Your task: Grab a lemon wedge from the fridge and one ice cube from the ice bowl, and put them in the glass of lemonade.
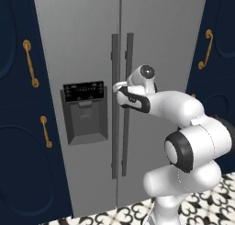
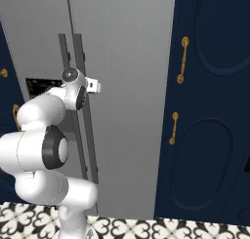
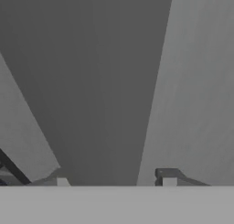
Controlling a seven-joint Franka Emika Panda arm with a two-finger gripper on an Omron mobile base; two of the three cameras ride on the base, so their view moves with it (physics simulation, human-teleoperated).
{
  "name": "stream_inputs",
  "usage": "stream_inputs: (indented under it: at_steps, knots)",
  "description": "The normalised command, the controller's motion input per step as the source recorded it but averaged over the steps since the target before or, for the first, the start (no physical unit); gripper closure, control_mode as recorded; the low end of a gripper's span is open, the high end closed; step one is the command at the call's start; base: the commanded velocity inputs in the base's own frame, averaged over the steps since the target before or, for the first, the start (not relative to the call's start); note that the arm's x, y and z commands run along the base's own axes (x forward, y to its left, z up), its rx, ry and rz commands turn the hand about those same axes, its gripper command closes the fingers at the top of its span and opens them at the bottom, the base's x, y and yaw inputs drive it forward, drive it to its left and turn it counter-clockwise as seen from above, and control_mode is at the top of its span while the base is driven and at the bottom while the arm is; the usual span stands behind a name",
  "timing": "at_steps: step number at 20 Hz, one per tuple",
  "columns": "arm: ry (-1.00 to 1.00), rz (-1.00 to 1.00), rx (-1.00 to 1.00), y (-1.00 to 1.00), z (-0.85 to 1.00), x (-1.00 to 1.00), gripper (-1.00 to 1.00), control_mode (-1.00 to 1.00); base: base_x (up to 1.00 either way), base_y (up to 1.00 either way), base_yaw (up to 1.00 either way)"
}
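Dark fridge handle (image 3: pixel 109 95) between hand (image 3: pixel 115 178) fingertips (image 3: pixel 168 176), grey door

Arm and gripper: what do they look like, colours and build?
Glossy white rounded arm segments with black rings at the joints and round white-grey joint caps. The gripper has two small dark grey fingers with paler square pads. No cables or markings show.

I'm looking at tall navy cabinets (image 1: pixel 18 127) on both sides, each door with an oval inset panel and gold handles (image 2: pixel 183 60). Below me the floor (image 2: pixel 146 228) is white tile with a black ornamental pattern. Lighting is even, flat.
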Motion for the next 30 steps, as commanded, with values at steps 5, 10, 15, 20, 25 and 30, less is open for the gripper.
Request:
stream_inputs:
  at_steps: [5, 10, 15, 20, 25, 30]
  knots:
    - [0.00, 0.00, 0.00, -0.02, 0.00, 0.01, 1.00, -1.00, 0.00, 0.00, 0.00]
    - [0.00, -0.01, 0.00, -0.60, 0.00, -0.13, 1.00, -1.00, 0.00, 0.00, 0.00]
    - [0.00, -0.06, 0.01, -1.00, 0.00, -0.14, 1.00, -1.00, 0.00, 0.00, 0.00]
    - [0.00, -0.08, 0.05, -1.00, 0.06, -0.41, 1.00, -1.00, 0.00, 0.00, 0.00]
    - [0.04, -0.08, 0.08, -1.00, 0.05, -0.66, 1.00, -1.00, 0.00, 0.00, 0.00]
    - [0.07, -0.08, 0.08, -1.00, 0.11, -0.63, 1.00, -1.00, 0.00, 0.00, 0.00]
